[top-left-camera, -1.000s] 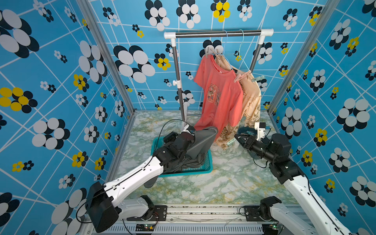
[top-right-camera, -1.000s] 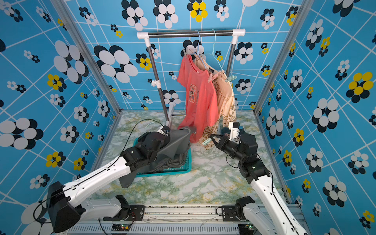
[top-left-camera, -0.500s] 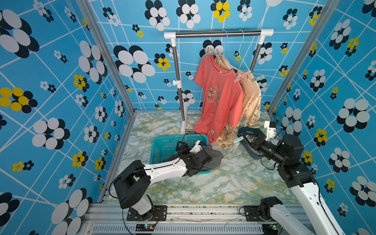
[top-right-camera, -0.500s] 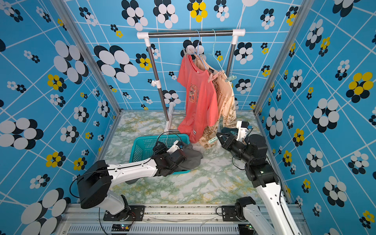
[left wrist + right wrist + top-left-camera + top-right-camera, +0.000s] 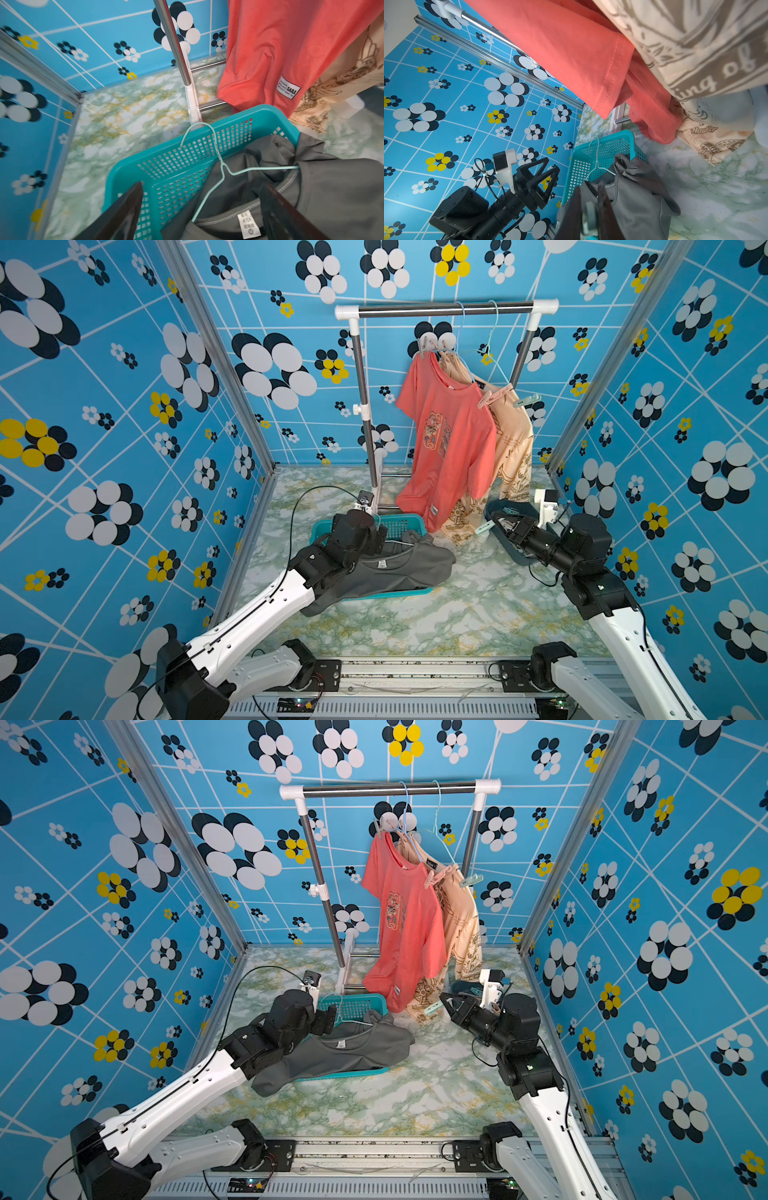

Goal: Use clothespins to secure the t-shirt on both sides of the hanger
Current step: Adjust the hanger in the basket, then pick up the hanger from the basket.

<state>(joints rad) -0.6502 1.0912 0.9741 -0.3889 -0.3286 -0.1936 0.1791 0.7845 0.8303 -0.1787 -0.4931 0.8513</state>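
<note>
Clothespin (image 5: 484,526), mint, pinched in right end effector (image 5: 588,212), fingers nearly closed on it, just beside beige shirt (image 5: 513,439) hem. Right arm: elbow bent, wrist pointing toward that shirt. Grey t-shirt (image 5: 399,572) on hanger (image 5: 223,172) lies draped over basket (image 5: 176,164) on tabletop (image 5: 415,622). Left arm: stretched low and forward. Left end effector (image 5: 202,187) wide open, empty, fingers either side of the collar.
</note>
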